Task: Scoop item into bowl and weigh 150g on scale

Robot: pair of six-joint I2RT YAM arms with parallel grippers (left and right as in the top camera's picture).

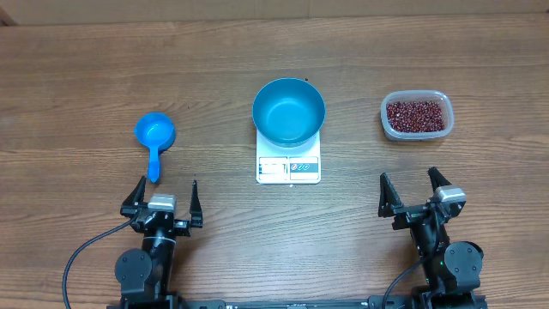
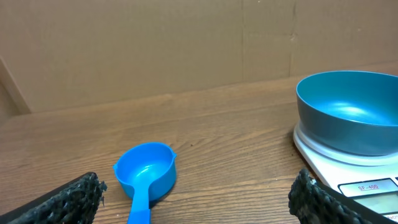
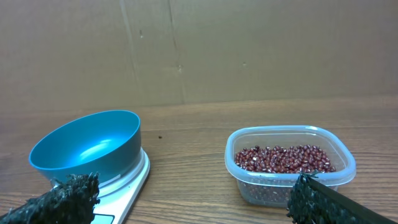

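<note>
The blue bowl (image 1: pixel 288 111) (image 2: pixel 349 109) (image 3: pixel 87 147) stands empty on the white scale (image 1: pixel 289 166) (image 2: pixel 348 173) (image 3: pixel 127 186) at the table's middle. Dark red-brown beans (image 1: pixel 416 115) (image 3: pixel 285 158) fill a clear plastic tub (image 1: pixel 415 130) (image 3: pixel 290 186) to the right. A small blue scoop (image 1: pixel 154 136) (image 2: pixel 146 175) lies to the left, handle toward me. My left gripper (image 1: pixel 165 199) (image 2: pixel 199 198) hangs open just short of the scoop's handle, nothing between its fingers. My right gripper (image 1: pixel 413 191) (image 3: pixel 198 198) is open too, short of the tub and holding nothing.
A brown cardboard wall (image 2: pixel 155 43) rises behind the wooden table (image 1: pixel 103 69). Bare wood lies between the scoop, the scale and the tub, and along the front by both arms.
</note>
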